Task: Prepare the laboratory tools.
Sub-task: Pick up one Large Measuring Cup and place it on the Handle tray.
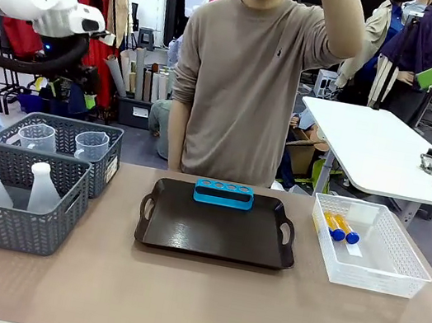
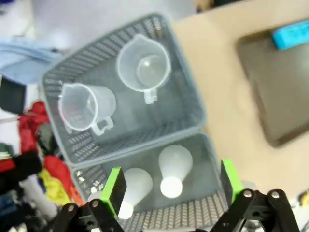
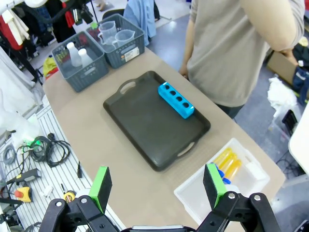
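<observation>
You've got the left jaws wide and empty over 2 flasks (image 2: pixel 174 166) in the near grey basket (image 1: pixel 4 225). 2 beakers (image 1: pixel 91 145) sit in the far grey basket (image 1: pixel 101 179). Right jaws wide, empty, high over the worktop (image 1: pixel 190 308). Blue rack (image 1: pixel 224 194) on tray (image 1: pixel 210 240); test tubes (image 1: pixel 338 227) in white basket (image 1: pixel 398 269).

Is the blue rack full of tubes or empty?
Empty: all four holes of the blue rack are open, and the yellow test tubes lie in the white basket.
</observation>
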Controlling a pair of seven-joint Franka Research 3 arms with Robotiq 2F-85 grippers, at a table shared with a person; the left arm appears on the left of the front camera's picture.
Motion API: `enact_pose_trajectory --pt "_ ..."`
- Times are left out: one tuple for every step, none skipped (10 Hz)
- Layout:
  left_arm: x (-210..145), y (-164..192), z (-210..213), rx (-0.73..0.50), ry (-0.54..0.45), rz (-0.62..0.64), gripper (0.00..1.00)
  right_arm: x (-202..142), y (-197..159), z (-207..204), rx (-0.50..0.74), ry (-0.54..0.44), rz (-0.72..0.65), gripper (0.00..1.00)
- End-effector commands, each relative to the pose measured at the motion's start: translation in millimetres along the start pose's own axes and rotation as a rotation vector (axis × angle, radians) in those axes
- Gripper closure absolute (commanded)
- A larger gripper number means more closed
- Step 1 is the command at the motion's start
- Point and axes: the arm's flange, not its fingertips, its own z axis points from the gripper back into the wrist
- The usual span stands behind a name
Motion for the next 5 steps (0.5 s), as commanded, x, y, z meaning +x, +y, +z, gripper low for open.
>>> enact_pose_trajectory --pt "25 9 -19 0.057 0.014 0.107 0.00 0 1 0 0.012 -0.009 0.005 0.00" --pt "31 18 -36 0.053 0.035 0.112 0.00 0 1 0 0.012 -0.009 0.005 0.00" --pt "36 27 -55 0.031 0.050 0.105 0.00 0 1 0 0.012 -0.009 0.005 0.00" --pt "39 31 -72 0.008 0.076 0.121 0.00 0 1 0 0.012 -0.009 0.005 0.00" --pt "41 33 -86 -0.016 0.093 0.096 0.00 0 1 0 0.012 -0.009 0.005 0.00"
